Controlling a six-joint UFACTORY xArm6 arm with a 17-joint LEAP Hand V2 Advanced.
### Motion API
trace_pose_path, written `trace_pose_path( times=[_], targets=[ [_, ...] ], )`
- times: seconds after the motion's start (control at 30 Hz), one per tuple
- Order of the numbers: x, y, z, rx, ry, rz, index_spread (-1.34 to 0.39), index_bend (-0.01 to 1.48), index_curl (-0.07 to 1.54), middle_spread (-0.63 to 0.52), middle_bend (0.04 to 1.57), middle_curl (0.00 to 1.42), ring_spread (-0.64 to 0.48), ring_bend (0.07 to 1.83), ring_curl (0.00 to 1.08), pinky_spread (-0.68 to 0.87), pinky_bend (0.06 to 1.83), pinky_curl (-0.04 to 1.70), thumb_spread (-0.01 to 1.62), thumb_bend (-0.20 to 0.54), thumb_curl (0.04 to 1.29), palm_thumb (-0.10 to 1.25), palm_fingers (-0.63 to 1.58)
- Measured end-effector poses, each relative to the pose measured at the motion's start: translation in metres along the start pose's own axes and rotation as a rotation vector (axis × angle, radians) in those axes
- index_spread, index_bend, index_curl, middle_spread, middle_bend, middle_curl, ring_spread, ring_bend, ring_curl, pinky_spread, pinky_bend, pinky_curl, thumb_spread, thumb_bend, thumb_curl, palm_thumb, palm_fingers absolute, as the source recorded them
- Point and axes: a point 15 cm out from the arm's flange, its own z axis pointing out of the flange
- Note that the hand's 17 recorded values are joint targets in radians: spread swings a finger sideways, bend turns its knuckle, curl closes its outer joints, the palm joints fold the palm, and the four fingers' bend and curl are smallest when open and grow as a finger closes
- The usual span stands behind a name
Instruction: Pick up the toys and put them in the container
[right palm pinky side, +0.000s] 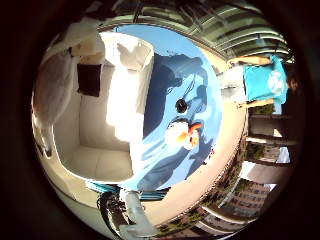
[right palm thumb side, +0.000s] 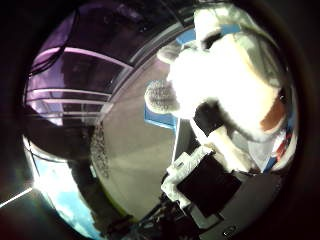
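Item: white plush toy (right palm thumb side: 225, 80), fuzzy, with an orange patch, filling the thumb-side view and so close against the palm; the hand (right palm thumb side: 200, 182) has its white and black fingers curled round the toy's underside, which reads as a carrying grip. Item: white container (right palm pinky side: 107, 165), an open bin with tall walls, its floor bare where it shows; the palm looks down into it, so the hand is probably hovering above it to drop the toy. Item: blue table (right palm pinky side: 165, 90), on which the container stands. Item: second toy (right palm pinky side: 184, 134), white and orange, lying on the table well apart from the container's near wall, not yet collected. Item: small black round object (right palm pinky side: 181, 105), beside that toy. The container's mouth looks wide with clear room inside; its rim is the only edge to clear.
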Motion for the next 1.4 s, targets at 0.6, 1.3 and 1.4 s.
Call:
trace_pose_path(
  times=[0.6,1.3,1.4],
  targets=[
    [0.228,0.078,-0.085,0.133,0.084,0.26,-0.21,0.15,0.39,0.07,0.21,0.4,0.3,0.56,0.33,0.47,0.9,0.4,1.14,-0.028,0.37,0.52,0.06],
    [0.417,0.199,0.11,-0.293,0.034,0.487,-0.14,0.15,0.25,0.13,0.18,0.36,0.29,0.49,0.31,0.46,0.82,0.31,1.15,-0.028,0.33,0.53,0.01],
    [0.417,0.201,0.134,-0.327,0.011,0.485,-0.14,0.15,0.24,0.13,0.18,0.35,0.29,0.49,0.31,0.45,0.82,0.3,1.15,-0.027,0.32,0.53,0.02]
  ],
)
